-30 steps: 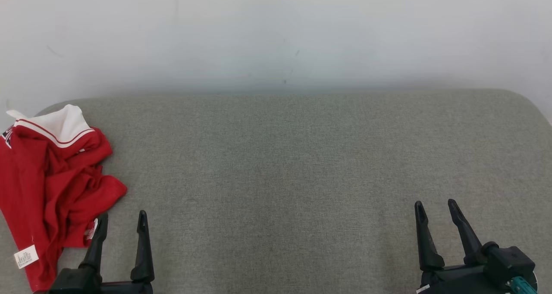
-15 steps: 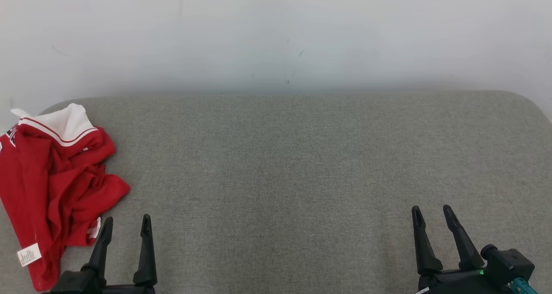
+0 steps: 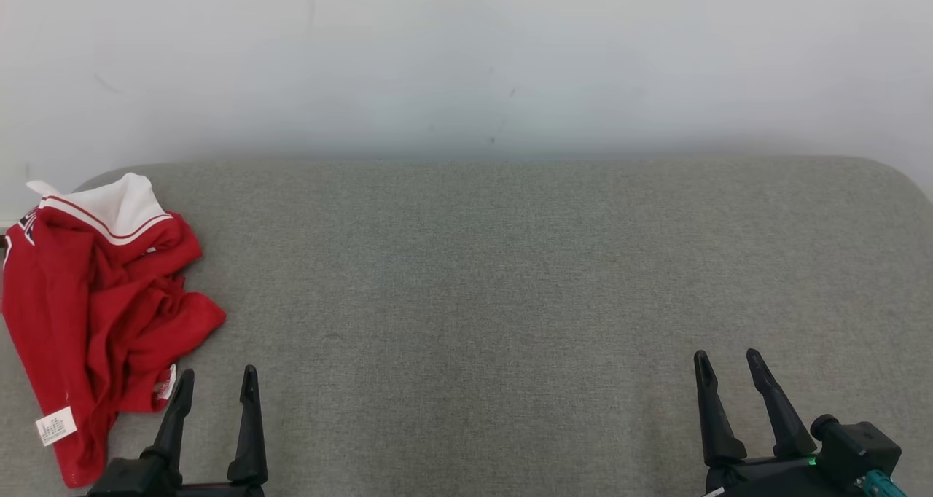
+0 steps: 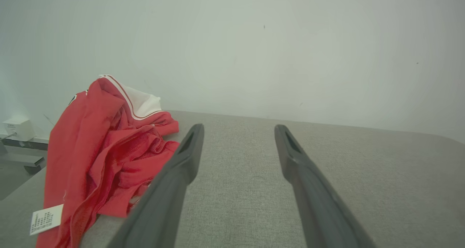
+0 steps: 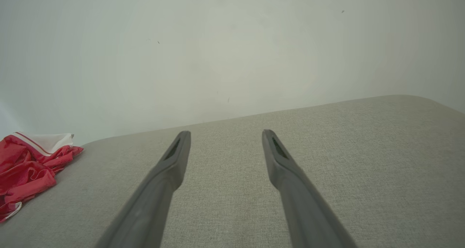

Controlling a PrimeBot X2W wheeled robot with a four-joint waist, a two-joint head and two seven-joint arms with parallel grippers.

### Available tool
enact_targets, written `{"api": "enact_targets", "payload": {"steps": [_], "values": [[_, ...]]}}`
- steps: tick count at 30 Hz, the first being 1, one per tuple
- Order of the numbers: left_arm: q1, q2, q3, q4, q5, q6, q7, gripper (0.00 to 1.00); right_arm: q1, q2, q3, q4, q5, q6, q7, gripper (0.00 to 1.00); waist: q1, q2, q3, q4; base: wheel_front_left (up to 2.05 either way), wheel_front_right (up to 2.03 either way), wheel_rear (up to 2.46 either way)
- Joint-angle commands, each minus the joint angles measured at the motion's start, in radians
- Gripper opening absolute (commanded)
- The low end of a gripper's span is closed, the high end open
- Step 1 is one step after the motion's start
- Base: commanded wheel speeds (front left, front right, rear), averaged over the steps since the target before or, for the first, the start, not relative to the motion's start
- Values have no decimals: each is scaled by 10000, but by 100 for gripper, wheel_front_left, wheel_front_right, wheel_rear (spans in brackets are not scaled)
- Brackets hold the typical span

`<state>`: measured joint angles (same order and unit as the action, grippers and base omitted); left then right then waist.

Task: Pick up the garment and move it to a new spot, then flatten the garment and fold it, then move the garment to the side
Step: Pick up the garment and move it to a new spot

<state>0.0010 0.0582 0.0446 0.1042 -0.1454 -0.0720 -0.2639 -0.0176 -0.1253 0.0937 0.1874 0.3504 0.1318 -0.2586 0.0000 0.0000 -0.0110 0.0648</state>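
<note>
Table: one, covered in grey woven cloth [image 3: 466, 278] with a fine, even grain; flat top, rounded far corners.
Wall: plain pale surface [image 3: 466, 60] behind the far edge, with a few small dark specks.
Garment: one, of red knit fabric [image 3: 95, 307], crumpled into a loose heap with deep folds. It lies at the table's left edge, running from the far left corner towards the near edge.
Collar: white band [image 3: 109, 204] with a thin red stripe, on the heap's far end.
Labels: two. A white printed tag [image 3: 55, 425] sits at the near hem, and a smaller white one [image 3: 166, 384] at the hem nearest the left pincer.
Left pincer: two long, dark, tapering matte fingers, spread wide with nothing between them [image 3: 218, 372]. It is at the near edge, just right of the garment's hem. Its left finger does not touch the cloth.
Right pincer: same build, spread wide and holding nothing [image 3: 725, 353], at the near edge towards the right corner, well apart from the garment.
Change from 1.0 s ago: the whole head view has slid slightly rightward, wall specks included, so the camera turned. The garment keeps the same shape and place on the table. The right pincer's tips show a little lower, and a small green light [image 3: 811, 460] now shows at its base.
Count: one garment, two pincers, four fingers, two labels.
</note>
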Motion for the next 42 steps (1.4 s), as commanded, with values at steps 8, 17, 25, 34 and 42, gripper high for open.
{"api": "enact_targets", "payload": {"steps": [8,17,25,34,42], "values": [[-178,-21,149,97,291,100,-11,100,71,-16,88,29,65,-21,-26,100,0,0,75,611,0,0,0],[-202,-27,328,176,468,247,-11,100,99,-30,102,-26,-4,-21,-27,100,0,0,185,1919,0,0,0],[-71,-18,446,191,519,286,-9,100,140,17,130,-38,-66,-21,-19,100,0,0,207,3302,0,0,0],[120,49,683,124,566,348,-11,100,69,156,322,8,-178,-21,-31,100,0,0,48,4414,0,0,0],[486,-9,996,-406,429,583,-11,100,-491,-54,835,244,-46,-21,-6,100,0,0,245,4579,0,0,0]]}}
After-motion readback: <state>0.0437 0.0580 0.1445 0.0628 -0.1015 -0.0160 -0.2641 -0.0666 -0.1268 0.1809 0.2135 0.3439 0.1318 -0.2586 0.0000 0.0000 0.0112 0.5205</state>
